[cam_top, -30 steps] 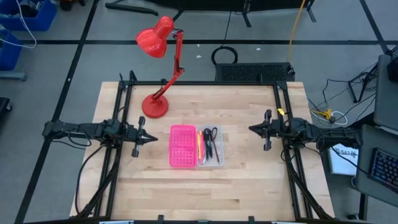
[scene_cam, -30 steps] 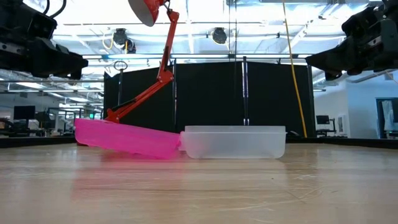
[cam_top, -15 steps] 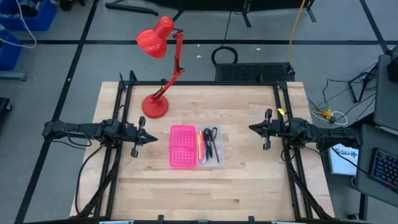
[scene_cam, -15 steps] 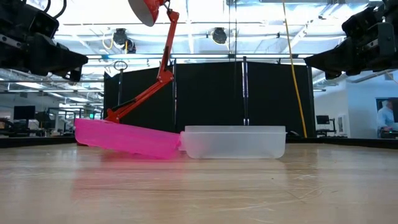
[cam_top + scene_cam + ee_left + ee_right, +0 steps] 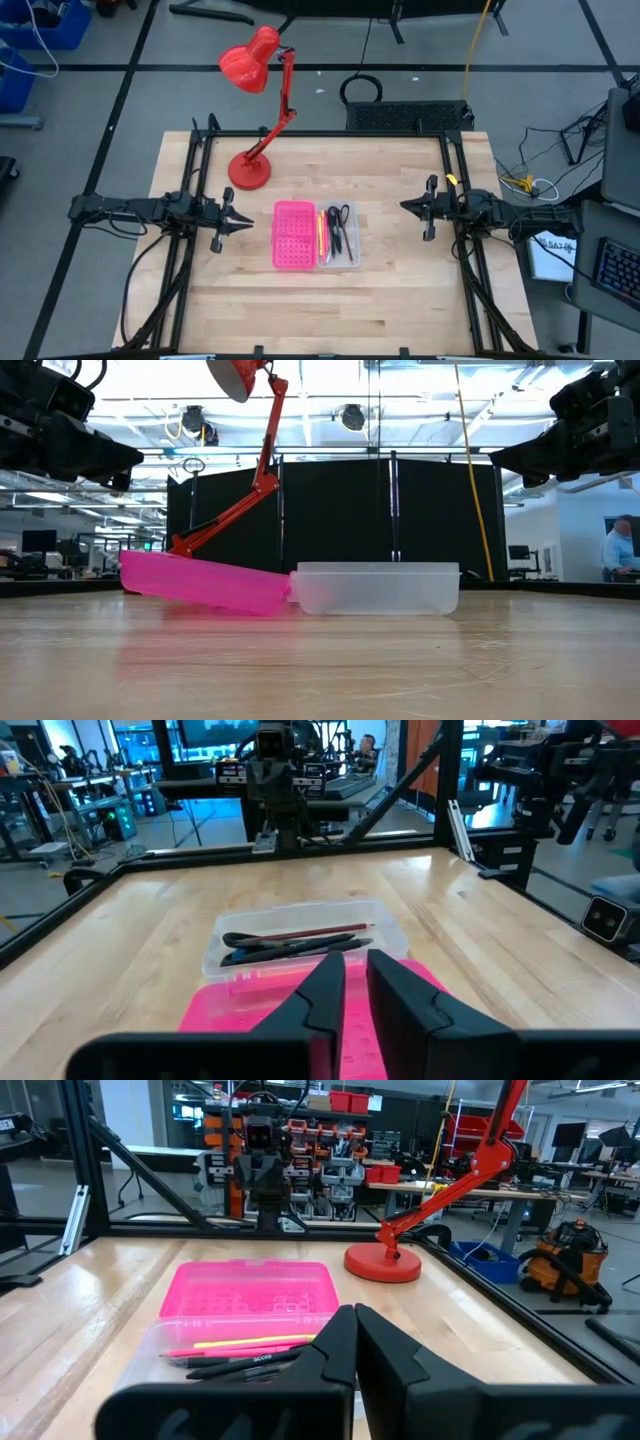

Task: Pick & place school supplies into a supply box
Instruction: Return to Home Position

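Observation:
The supply box lies open at the table's middle: its pink half [image 5: 292,235] on the left is joined to its clear tray [image 5: 338,258] on the right. In the low view the pink half [image 5: 200,582] slopes down toward the tray [image 5: 378,590], which sits flat. Inside the tray lie the school supplies: black-handled scissors [image 5: 341,216] and several pens and pencils [image 5: 328,236], also in the left wrist view [image 5: 300,938]. My left gripper [image 5: 357,965] hovers level left of the box, a narrow gap between its fingers. My right gripper [image 5: 354,1320] hovers level right of it, shut and empty.
A red desk lamp [image 5: 262,110] stands on its round base [image 5: 249,170] at the far left of the table, its head reaching beyond the far edge. Black frame rails [image 5: 196,190] run along both sides. Bare wood [image 5: 320,310] lies near the front edge.

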Motion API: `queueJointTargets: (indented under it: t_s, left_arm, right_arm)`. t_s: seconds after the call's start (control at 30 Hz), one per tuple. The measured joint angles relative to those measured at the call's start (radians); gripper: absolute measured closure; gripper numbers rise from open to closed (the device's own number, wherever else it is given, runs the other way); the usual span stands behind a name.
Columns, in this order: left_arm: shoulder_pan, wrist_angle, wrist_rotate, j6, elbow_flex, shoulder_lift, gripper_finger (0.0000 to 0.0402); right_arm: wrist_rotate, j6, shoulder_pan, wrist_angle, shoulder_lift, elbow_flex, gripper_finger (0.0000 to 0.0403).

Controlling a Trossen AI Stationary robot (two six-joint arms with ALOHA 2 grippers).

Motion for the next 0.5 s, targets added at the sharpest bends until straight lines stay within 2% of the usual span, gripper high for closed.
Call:
queueJointTargets:
  t_s: [0.5]
  left_arm:
    - [0.0, 0.001, -0.001, 0.0, 0.0, 0.0, 0.0344]
  right_arm:
    - [0.0, 0.0, 0.0, 0.0, 0.0, 0.0, 0.0403]
